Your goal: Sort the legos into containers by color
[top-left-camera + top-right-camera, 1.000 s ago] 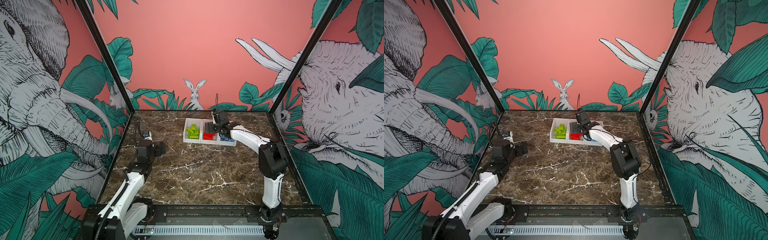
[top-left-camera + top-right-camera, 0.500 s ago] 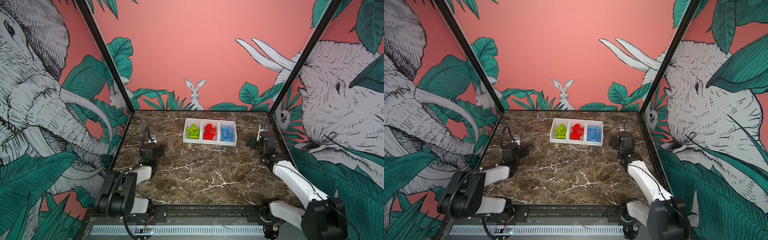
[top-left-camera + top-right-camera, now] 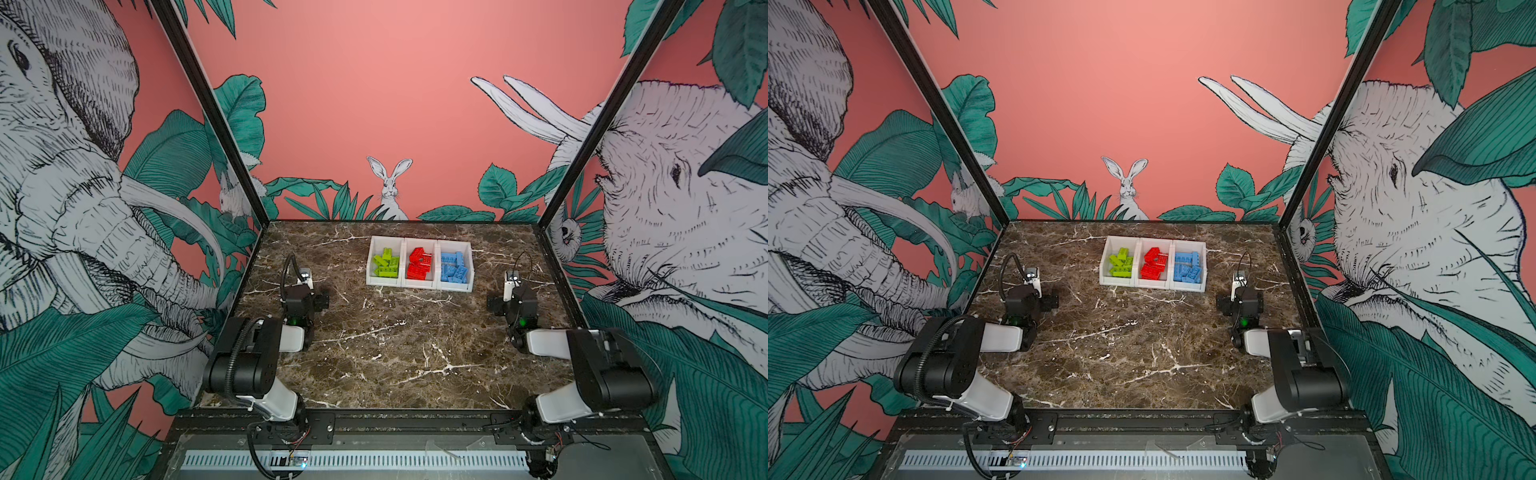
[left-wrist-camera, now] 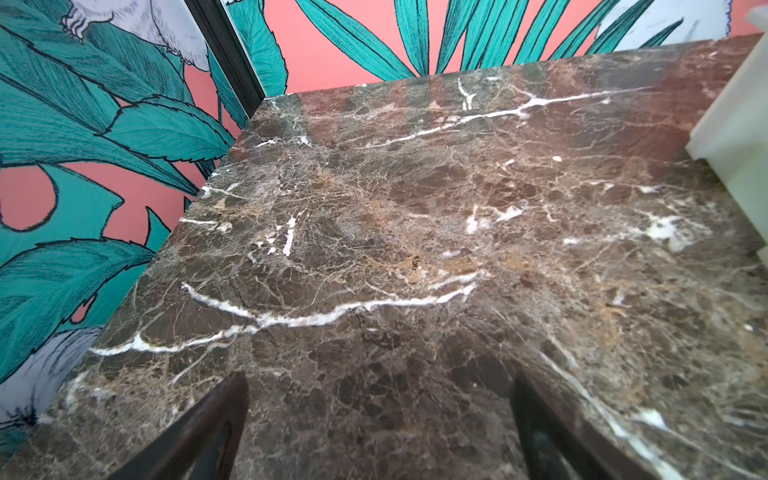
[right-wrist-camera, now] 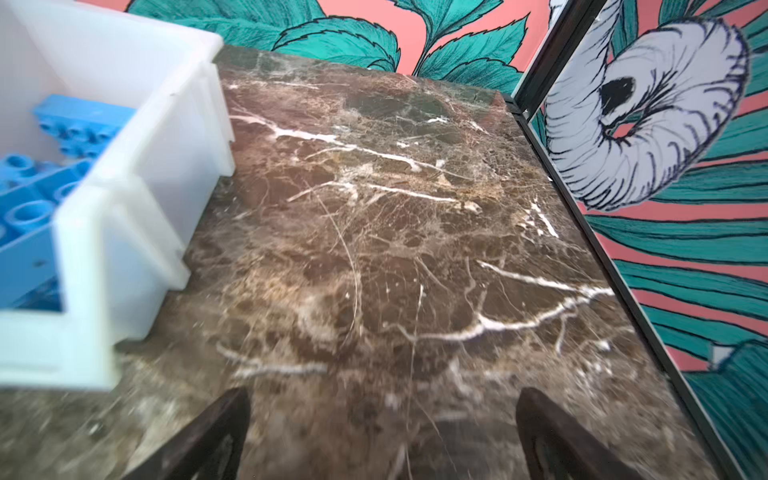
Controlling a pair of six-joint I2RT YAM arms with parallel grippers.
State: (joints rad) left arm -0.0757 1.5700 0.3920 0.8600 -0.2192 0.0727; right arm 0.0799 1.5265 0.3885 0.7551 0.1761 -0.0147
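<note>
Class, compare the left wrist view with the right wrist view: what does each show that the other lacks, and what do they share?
Only the left wrist view: little of its own, just the pale, blurred edge of a white container, with no bricks in sight. Only the right wrist view: blue legos lying inside the end bin, seen close up. Both: the brown marble table, leafy pink walls behind it, and an open, empty gripper over bare marble, the left gripper and the right gripper.

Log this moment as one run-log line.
bins: green bricks, red bricks, blue bricks, one color each | table: no loose bricks visible | left gripper: open, empty | right gripper: open, empty
</note>
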